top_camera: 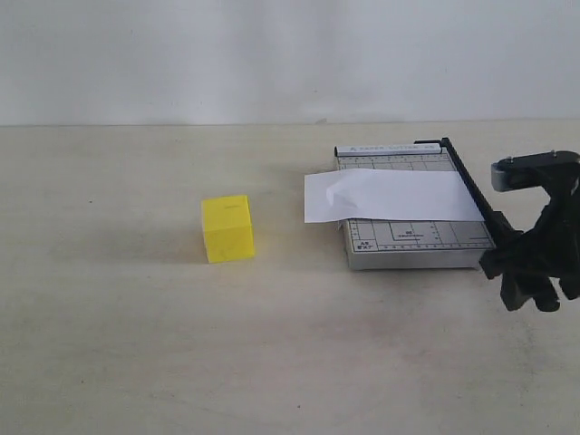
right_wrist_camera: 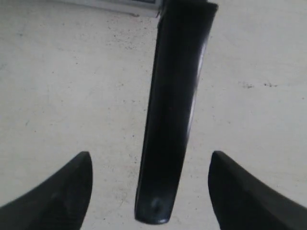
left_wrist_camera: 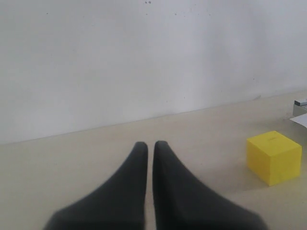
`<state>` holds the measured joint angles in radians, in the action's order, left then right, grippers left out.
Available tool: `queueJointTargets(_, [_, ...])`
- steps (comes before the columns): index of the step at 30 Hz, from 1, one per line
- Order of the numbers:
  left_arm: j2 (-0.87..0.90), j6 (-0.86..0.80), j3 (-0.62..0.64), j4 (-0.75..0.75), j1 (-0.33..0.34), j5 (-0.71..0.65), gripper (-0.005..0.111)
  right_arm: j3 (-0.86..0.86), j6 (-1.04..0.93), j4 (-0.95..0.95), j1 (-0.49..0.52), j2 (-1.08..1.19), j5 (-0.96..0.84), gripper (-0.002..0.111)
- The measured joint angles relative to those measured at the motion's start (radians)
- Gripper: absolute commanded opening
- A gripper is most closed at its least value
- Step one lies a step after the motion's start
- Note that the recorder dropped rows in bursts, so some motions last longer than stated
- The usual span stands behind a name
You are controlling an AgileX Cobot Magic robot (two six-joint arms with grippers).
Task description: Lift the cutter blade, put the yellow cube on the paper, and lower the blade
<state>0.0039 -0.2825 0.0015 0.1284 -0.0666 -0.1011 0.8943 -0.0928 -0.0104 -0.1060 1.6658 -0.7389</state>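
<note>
Counter (top_camera: 136, 344) w/ trimmer (top_camera: 417, 245). Paper (top_camera: 399, 195) lies across it, blade (top_camera: 471, 186) down along trimmer's right edge, so no step done yet. Cube (top_camera: 227, 228) sits well left of trimmer. Right fingers (right_wrist_camera: 57, 191) spread either side of blade handle, no grip. Left fingers (left_wrist_camera: 129, 182) pressed together, empty.

No print is reading clearly: the grey trimmer (top_camera: 417, 241) is carrying small dark markings (along its top rail and front corner), all too blurred to make out.
</note>
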Motion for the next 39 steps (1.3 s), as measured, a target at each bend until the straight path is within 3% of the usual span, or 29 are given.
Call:
queueJointTargets(7, [0.0, 0.0, 0.0, 0.0, 0.0, 0.0, 0.005, 0.0, -0.002, 0.0, 0.0, 0.038, 0.061, 0.064])
queueJointTargets(9, [0.0, 0.0, 0.0, 0.0, 0.0, 0.0, 0.005, 0.0, -0.003, 0.0, 0.0, 0.038, 0.073, 0.059])
queueJointTargets(18, [0.0, 0.0, 0.0, 0.0, 0.0, 0.0, 0.005, 0.0, 0.008, -0.002, 0.005, 0.043, 0.1, -0.001])
queueJointTargets(32, [0.0, 0.0, 0.0, 0.0, 0.0, 0.0, 0.005, 0.0, 0.026, -0.004, 0.005, 0.034, 0.106, 0.0])
queueJointTargets(39, [0.0, 0.0, 0.0, 0.0, 0.0, 0.0, 0.005, 0.003, 0.016, -0.012, 0.005, -0.093, 0.088, 0.0])
